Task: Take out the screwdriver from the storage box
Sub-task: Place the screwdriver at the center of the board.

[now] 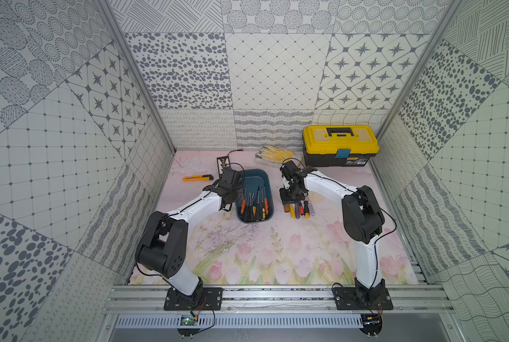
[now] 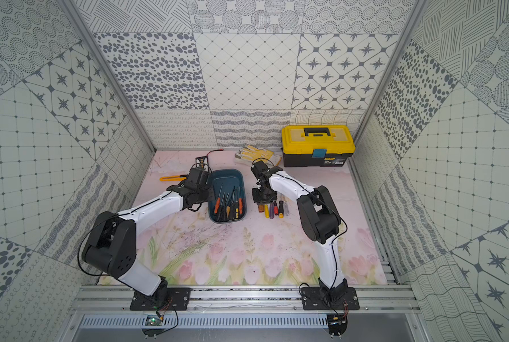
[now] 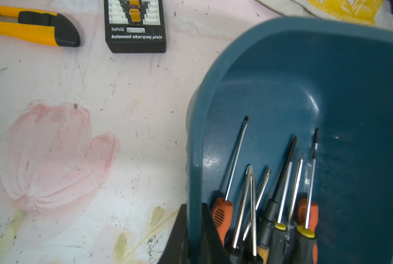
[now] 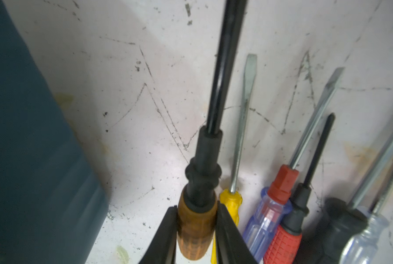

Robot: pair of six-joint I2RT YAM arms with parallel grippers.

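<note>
The teal storage box sits mid-table and holds several screwdrivers with their handles toward the front. My left gripper is shut on the box's left wall, one finger inside and one outside. My right gripper is shut on the amber handle of a black-shafted screwdriver. It holds this screwdriver low over the table, just right of the box, at the left end of a row of loose screwdrivers.
A yellow-lidded black toolbox stands at the back right, with yellow work gloves beside it. A yellow utility knife and a black charging plate lie left of and behind the box.
</note>
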